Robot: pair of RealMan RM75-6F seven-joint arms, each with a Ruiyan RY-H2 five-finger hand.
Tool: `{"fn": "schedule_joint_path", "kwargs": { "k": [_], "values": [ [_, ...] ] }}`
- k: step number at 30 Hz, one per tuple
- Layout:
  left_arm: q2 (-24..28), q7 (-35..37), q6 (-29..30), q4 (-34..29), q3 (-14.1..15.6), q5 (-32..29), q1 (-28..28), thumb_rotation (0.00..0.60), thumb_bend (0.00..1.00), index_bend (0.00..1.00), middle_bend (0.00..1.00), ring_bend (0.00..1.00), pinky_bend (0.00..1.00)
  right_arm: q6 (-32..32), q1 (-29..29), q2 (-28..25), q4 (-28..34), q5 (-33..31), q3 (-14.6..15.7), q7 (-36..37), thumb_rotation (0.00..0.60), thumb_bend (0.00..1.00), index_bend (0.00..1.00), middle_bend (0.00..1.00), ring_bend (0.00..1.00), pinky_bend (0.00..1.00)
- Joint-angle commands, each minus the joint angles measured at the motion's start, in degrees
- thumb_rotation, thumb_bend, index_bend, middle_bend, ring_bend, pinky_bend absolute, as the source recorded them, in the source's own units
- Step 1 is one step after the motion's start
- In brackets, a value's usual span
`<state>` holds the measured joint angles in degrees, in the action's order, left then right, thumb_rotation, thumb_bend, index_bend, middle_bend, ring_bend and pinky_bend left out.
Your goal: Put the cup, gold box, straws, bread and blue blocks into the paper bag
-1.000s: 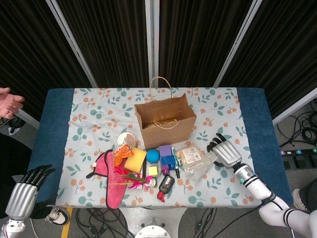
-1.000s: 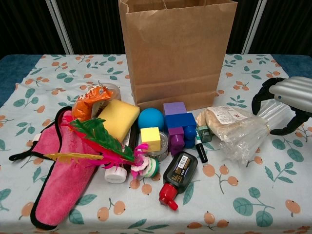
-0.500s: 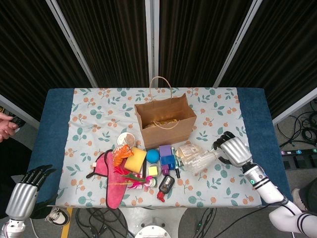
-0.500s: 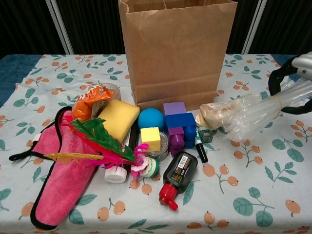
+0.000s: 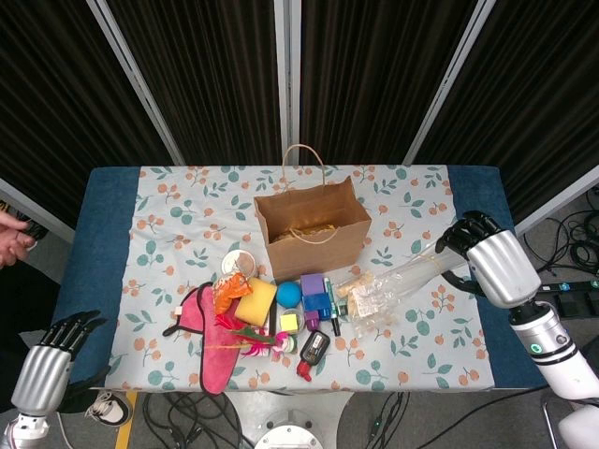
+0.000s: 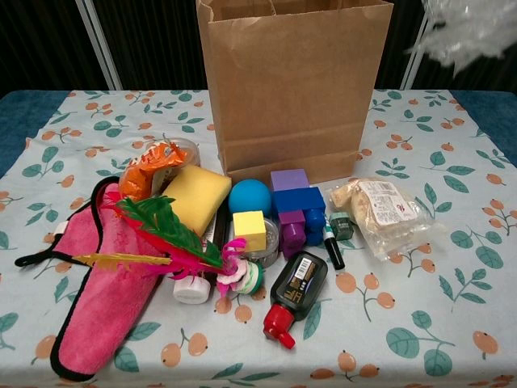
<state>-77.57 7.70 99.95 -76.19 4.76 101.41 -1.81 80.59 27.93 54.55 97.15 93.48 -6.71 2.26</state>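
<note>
Right hand: the right hand [image 5: 489, 264] is raised off the desk [image 5: 168, 215], its dark fingers curled around one end of the straws [image 5: 412, 273].
Left hand: the left hand [image 5: 42, 372] hangs past the desk's near corner at 7 o'clock, fingers straight and slightly parted, holding nothing.
Straws, place: held in the air at about 4 o'clock from the paper bag [image 5: 314, 245], slanting from the right hand down toward the bread [image 6: 380, 212]. In the chest view only a pale blur shows at the top right.
Straws, look: a long, clear, crinkled sleeve, limp at its free end. It looks light and slippery.
Risk, slip: the grip is at one end only, so the sleeve could probably slide out or droop as it is carried.
Risk, bag: the hanging free end may catch the bag's rim or handle at 12 o'clock and tip the light bag or fold its edge in.
Risk, snag: from the head view it cannot be told whether the low end is clear of the bread's wrapper. If it touches, the bread could be dragged.
Risk, neighbours: a low sweep could knock the blue blocks [image 6: 297, 202] just beside the bread at 9 o'clock.
Bread, place: it lies flat on the desk at 5 o'clock from the bag, not yet packed.
</note>
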Motion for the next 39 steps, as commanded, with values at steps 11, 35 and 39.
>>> {"fn": "schedule_joint_path", "kwargs": {
  "k": [11, 35, 39],
  "values": [
    [0.13, 1.25, 0.15, 0.24, -0.21, -0.31, 0.09, 0.600, 0.17, 0.29, 0.31, 0.21, 0.26, 0.21, 9.54, 1.28, 12.69, -12.61, -16.05, -41.50, 0.600, 0.20, 0.62, 0.49, 0.35, 0.23],
    [0.84, 3.56, 0.67, 0.08, -0.71, -1.26, -0.08, 0.600, 0.17, 0.29, 0.31, 0.21, 0.26, -11.56, 26.65, 14.11, 5.35, -23.17, -12.93, -78.88, 0.600, 0.23, 0.62, 0.49, 0.35, 0.23],
    [0.95, 3.94, 0.68, 0.02, -0.76, -1.37, -0.08, 0.600, 0.17, 0.29, 0.31, 0.21, 0.26, -11.91, 27.79, 15.27, 4.63, -24.97, -12.82, -80.26, 0.600, 0.22, 0.60, 0.47, 0.34, 0.21]
  ]
}}
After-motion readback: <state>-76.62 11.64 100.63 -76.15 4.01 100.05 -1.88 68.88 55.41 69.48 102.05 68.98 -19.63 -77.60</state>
